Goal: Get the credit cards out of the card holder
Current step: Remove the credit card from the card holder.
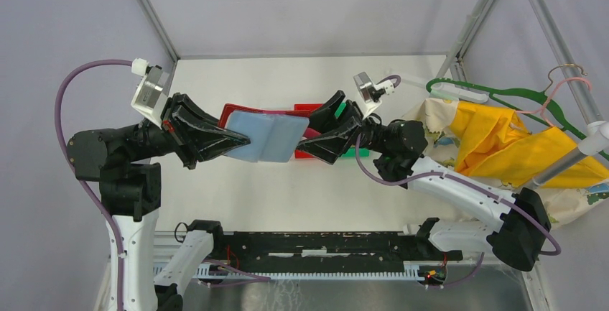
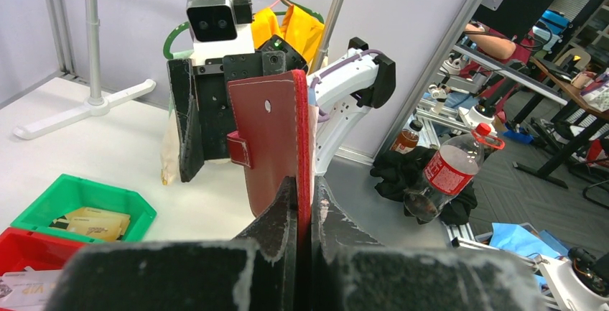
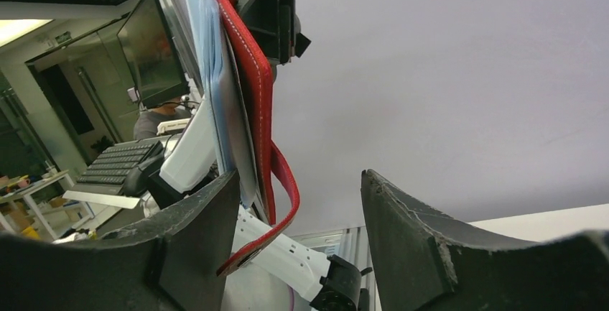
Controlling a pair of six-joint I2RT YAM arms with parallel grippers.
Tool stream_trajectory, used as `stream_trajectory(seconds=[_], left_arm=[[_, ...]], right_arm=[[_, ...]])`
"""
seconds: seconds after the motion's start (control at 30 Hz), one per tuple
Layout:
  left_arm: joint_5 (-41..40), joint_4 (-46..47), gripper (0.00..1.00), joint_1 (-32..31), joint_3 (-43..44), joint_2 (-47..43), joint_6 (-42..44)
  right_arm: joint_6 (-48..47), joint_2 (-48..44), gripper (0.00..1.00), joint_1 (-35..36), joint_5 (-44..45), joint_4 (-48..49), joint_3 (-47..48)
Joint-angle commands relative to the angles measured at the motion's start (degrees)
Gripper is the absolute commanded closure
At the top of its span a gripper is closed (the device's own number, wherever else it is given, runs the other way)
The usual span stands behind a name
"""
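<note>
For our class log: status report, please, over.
Left gripper shut on red card holder, held aloft. Right gripper open at its edge. No obstruction seen.

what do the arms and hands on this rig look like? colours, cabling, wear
The left arm and right arm both have black joint housings and white links, with a lilac cable looping along each. The left hand and right hand have black wedge-shaped fingers, scuffed pale at the edges. Each wrist carries a white-and-grey camera block.
</note>
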Motion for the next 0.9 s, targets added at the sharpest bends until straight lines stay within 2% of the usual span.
stream_trajectory(seconds=[0.0,0.17,0.33,0.53,0.87], left_arm=[[-1.23,2.55,0.98,-0.07,0.77,-0.09,-2.09],[-1.2,2.56,0.98,0.01,1.13,0.12,-2.18],[-1.31,2.56,0.98,0.01,1.09,0.12,-2.35],[-1.39,2.64,0.98,0.0,1.35,-0.02,-2.61],[-1.58,2.8,0.98,0.01,1.45,-0.08,-2.88]], right_arm=[[1.0,-0.62,0.32,0.86,-3.58,5.5,1.75],[1.04,-1.78,0.35,0.92,-6.12,7.06,0.47],[2.08,-2.72,0.44,0.96,-7.37,10.34,-0.71],[2.49,-3.18,0.49,0.93,-9.22,11.65,-0.35],[5.43,0.04,0.73,1.31,-7.33,11.85,3.21]])
